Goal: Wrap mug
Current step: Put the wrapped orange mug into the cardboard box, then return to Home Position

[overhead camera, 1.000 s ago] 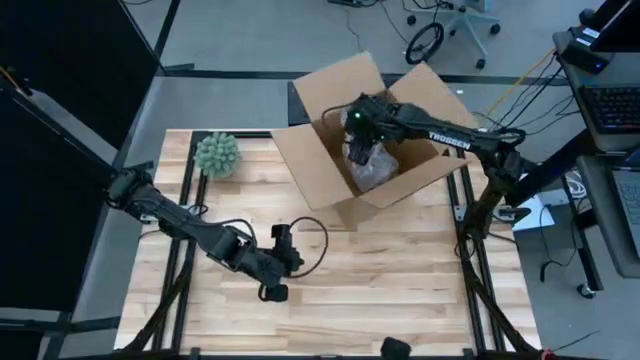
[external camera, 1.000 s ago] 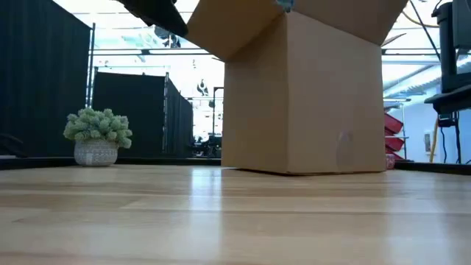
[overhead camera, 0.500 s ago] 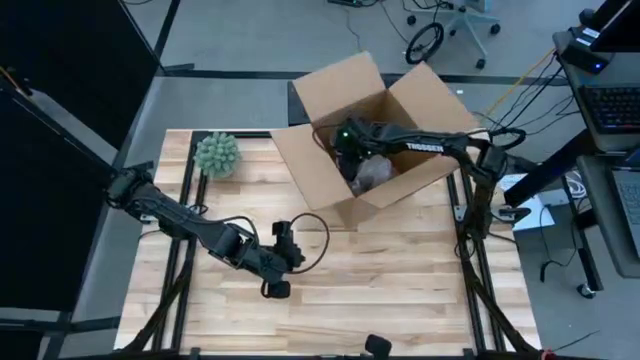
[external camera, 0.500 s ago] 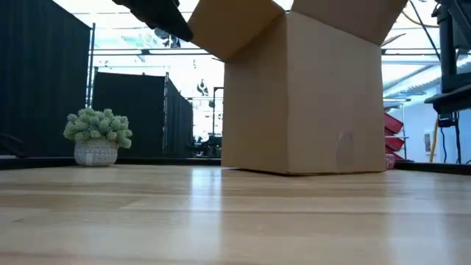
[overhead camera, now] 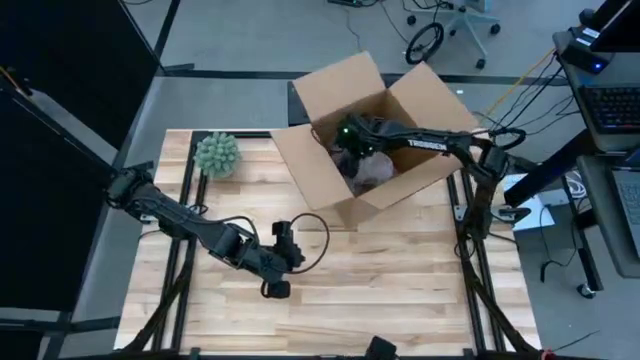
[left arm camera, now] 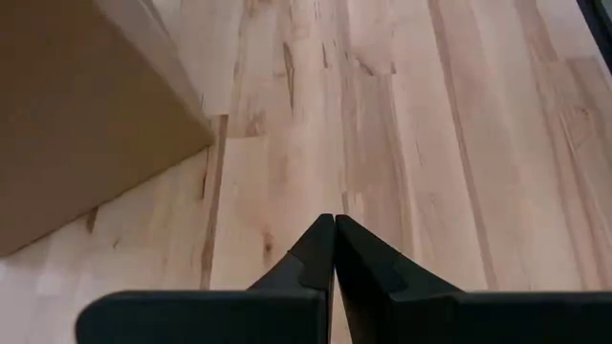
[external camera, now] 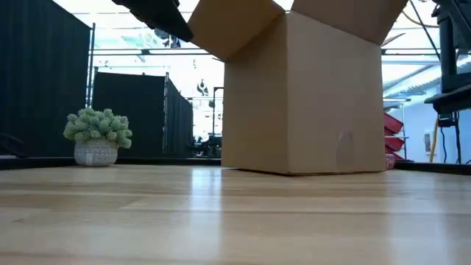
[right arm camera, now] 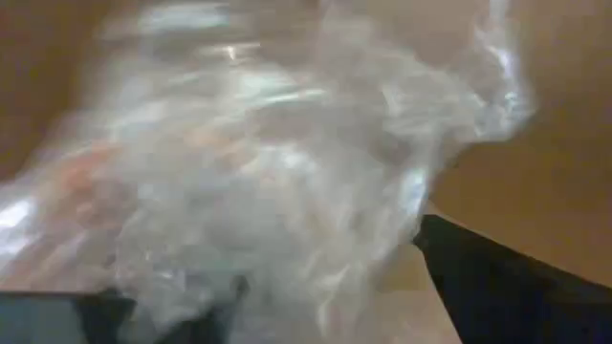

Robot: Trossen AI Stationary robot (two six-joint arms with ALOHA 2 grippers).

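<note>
Right gripper (overhead camera: 350, 150) reaching down inside the open cardboard box (overhead camera: 310, 175) at the far side of the wooden table (overhead camera: 400, 280), right up against a wrapped bundle (overhead camera: 372, 170) of clear, crinkled plastic lying on the box floor just beside it. In the right wrist view, bundle (right arm camera: 268, 191) filling nearly everything, blurred, one dark finger (right arm camera: 497, 287) showing at its edge and the other mostly hidden behind the plastic; fingers look spread to either side of the wrap, but whether clamped on it cannot be told. Mug itself not visible through the plastic, so presumably inside the bundle, though not confirmable. Left gripper (overhead camera: 276, 262) well apart from the box, over bare tabletop nearer the front edge, fingers pressed fully together and holding nothing; in the left wrist view, the two fingertips (left arm camera: 316, 253) meeting in a point above the wood, with a corner of the box (left arm camera: 86, 124) ahead and off to one side. Small potted plant (overhead camera: 216, 155) standing at the far left of the table, well away from both grippers. From the low view, only the box's outer wall (external camera: 309, 96) and the plant (external camera: 97, 136) to be seen; bundle hidden behind the cardboard.
</note>
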